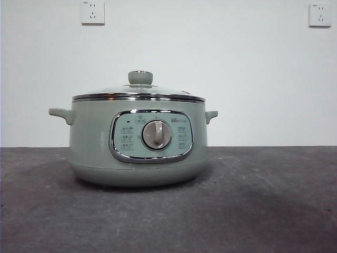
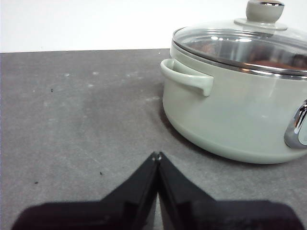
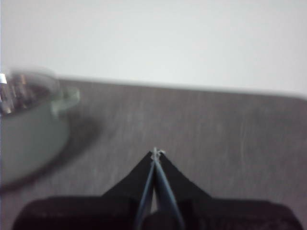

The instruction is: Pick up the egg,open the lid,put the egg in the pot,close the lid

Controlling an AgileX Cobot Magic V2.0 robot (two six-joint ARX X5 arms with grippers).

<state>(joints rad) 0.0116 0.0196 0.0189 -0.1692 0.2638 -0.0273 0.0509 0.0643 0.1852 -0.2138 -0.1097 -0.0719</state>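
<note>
You are seeing the lid (image 1: 138, 90) sitting on the pot (image 1: 95, 142) while both the left hand (image 2: 156, 155) and right hand (image 3: 155, 153) are hovering nearby, pressed together over the worktop (image 1: 263, 200).

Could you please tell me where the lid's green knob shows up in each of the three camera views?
Front view: the knob sits top centre on the lid, above the dial.
Left wrist view: at the upper right corner.
Right wrist view: not in it; blurred.
Shared landmark: the pot and its side handles.
</note>
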